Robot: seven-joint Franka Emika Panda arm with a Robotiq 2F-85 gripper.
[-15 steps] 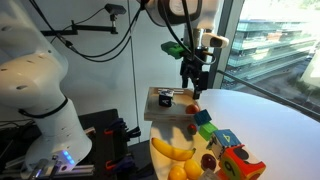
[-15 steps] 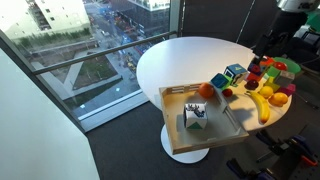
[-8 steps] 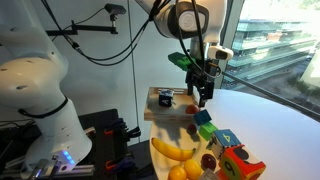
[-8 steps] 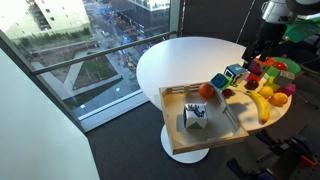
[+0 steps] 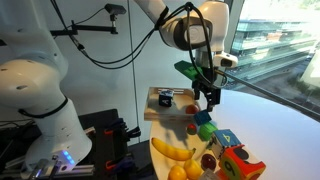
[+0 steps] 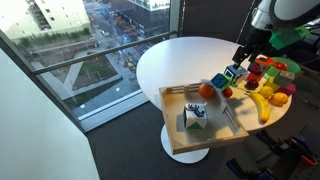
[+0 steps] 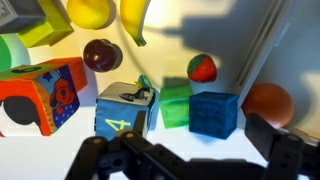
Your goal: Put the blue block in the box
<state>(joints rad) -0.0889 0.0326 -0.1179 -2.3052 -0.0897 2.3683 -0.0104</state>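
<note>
The blue block (image 7: 215,113) is a small mid-blue cube on the white table, between a green cube (image 7: 175,104) and an orange (image 7: 266,102). It also shows in both exterior views (image 5: 200,117) (image 6: 214,82). My gripper (image 7: 200,160) is open and empty. It hangs well above the blue block and shows in both exterior views (image 5: 210,99) (image 6: 240,58). The box (image 6: 172,96), a shallow wooden-rimmed tray, lies beside the toys at the table edge (image 5: 152,104).
A small white and dark object (image 6: 195,117) sits inside the box. Around the blue block are a numbered picture cube (image 7: 125,108), a strawberry (image 7: 201,67), a plum (image 7: 102,54), a banana (image 7: 135,22) and several multicoloured toys (image 6: 270,72). A window stands behind the table.
My gripper has moved across and down from near the box to well above the blue block. It has stayed open. The objects have not moved.
</note>
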